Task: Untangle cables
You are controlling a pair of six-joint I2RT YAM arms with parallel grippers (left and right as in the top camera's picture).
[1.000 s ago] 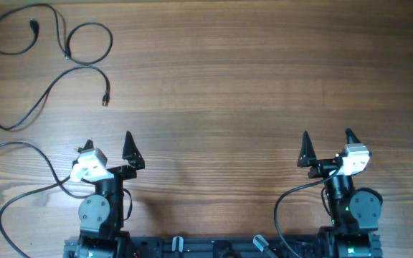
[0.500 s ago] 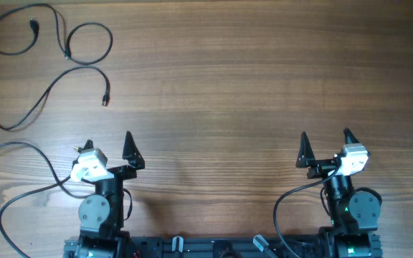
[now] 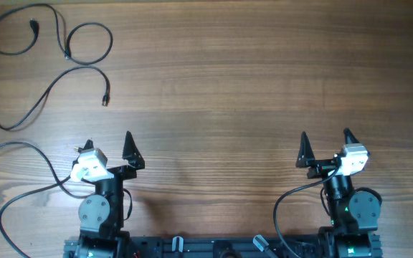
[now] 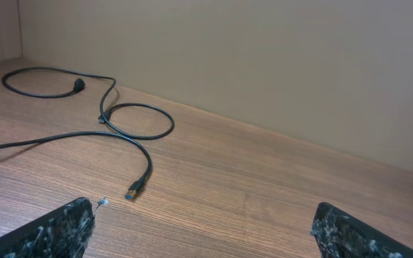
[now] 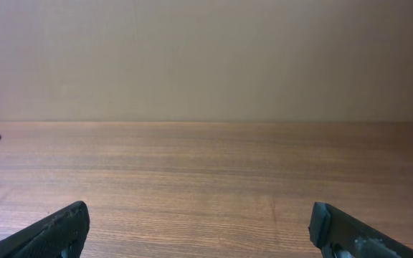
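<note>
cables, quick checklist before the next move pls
1. left claw open and empty: ok
2. right claw open and empty: ok
3. cables fully in view: not ok, one runs out of the overhead view's left edge
4. bare wood between left claw and nearest plug: ok
5. cords fully separated: cannot tell, loops meet beside the small ring

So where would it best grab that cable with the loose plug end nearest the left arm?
Probably the short stretch of cable just behind its free plug, with the left gripper coming from above, straddling the cord. That end lies flat, nearest that arm, clear of the loops.
</note>
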